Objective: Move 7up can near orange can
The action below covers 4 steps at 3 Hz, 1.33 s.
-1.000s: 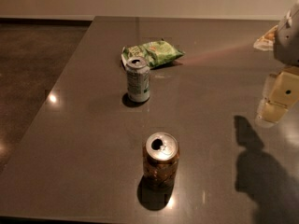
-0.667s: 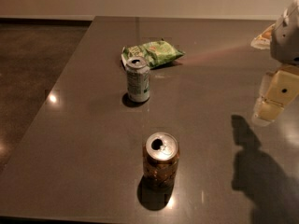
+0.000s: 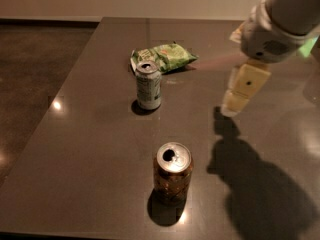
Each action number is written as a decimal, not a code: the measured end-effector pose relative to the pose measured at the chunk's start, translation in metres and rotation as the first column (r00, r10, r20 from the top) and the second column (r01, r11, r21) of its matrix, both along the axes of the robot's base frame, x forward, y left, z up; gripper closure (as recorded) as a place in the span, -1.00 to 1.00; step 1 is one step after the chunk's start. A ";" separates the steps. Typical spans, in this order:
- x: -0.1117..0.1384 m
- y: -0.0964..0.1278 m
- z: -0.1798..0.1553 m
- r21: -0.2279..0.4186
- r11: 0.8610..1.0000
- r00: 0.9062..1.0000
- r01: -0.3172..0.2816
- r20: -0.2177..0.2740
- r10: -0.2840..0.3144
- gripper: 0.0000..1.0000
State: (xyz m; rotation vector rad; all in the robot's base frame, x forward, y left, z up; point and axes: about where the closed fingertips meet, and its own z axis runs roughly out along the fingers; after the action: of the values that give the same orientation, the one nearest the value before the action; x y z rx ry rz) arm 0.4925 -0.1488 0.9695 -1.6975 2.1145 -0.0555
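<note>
I can read no words or numbers anywhere: the green markings on the 7up can (image 3: 149, 86), left of centre, are too blurred to make out. The orange can (image 3: 173, 176) at lower centre shows only pattern. My gripper (image 3: 234, 102) hangs at right of centre.

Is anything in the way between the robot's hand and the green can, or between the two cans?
Nothing visible. The gripper hangs right of the 7up can, only bare table between. Bare table also separates it from the orange can. The chip bag lies behind the 7up can, off both paths.
</note>
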 end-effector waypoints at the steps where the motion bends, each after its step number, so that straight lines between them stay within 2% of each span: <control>1: 0.040 0.030 -0.008 0.059 0.998 0.999 0.008 0.035 -0.010 -1.00; 2: 0.069 0.054 -0.018 0.109 0.994 0.999 0.008 0.045 -0.013 -1.00; 3: 0.092 0.090 -0.038 0.170 0.985 0.999 -0.037 0.012 0.036 -1.00; 4: 0.097 0.114 -0.051 0.198 0.977 0.996 -0.079 -0.021 0.085 -1.00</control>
State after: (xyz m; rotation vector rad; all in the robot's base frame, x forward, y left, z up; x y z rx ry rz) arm 0.5895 -0.0347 0.9182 -1.6739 1.9944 0.1989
